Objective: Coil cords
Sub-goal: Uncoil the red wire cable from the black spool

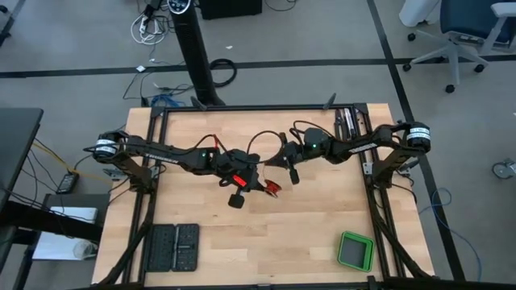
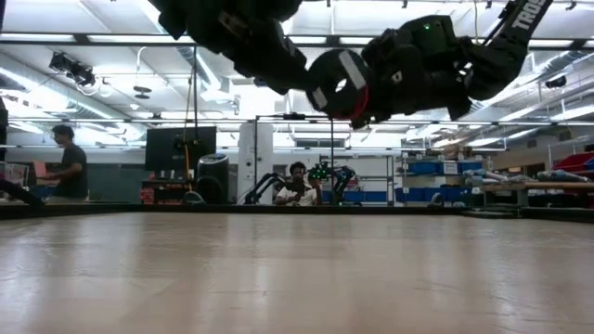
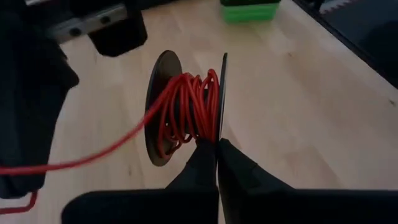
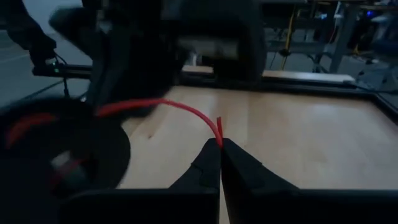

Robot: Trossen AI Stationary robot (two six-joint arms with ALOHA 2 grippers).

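Up close, left claw [image 3: 217,144] pinched shut on the rim of a dark spool [image 3: 186,115], gripping 1 of its 2 thin flanges near lower centre of the left wrist view. Wound between those flanges: many turns of thin red cord [image 3: 189,109], with 1 strand leaving the spool and running down to the lower left edge of that view. Beyond the spool, bare wooden desk [image 3: 298,106], and at the top edge a green box [image 3: 250,10].

Right claw [image 4: 221,144] likewise closed, clamped on the cord's free stretch at centre of the right wrist view; from the fingertips, red line arching up and left toward the blurred dark spool at left of that frame. Pale desk top behind, bordered by a dark frame rail.

Seen from above, both claws close together just above centre of the desk: left claw [image 1: 239,197] with spool [image 1: 236,200] hanging left of centre, right claw [image 1: 292,173] slightly up and to the right, red of the cord [image 1: 272,188] showing between them. Farther out, a black flat tray [image 1: 175,246] at lower left of the desk and the green box [image 1: 355,250] at lower right.

From desk level, both arms held high in the upper half of the frame, well clear of the desk surface [image 2: 297,278]; spool face [image 2: 340,85] visible among them. Behind, 2 people in the room: 1 standing at far left [image 2: 69,165], 1 seated near centre [image 2: 297,184].
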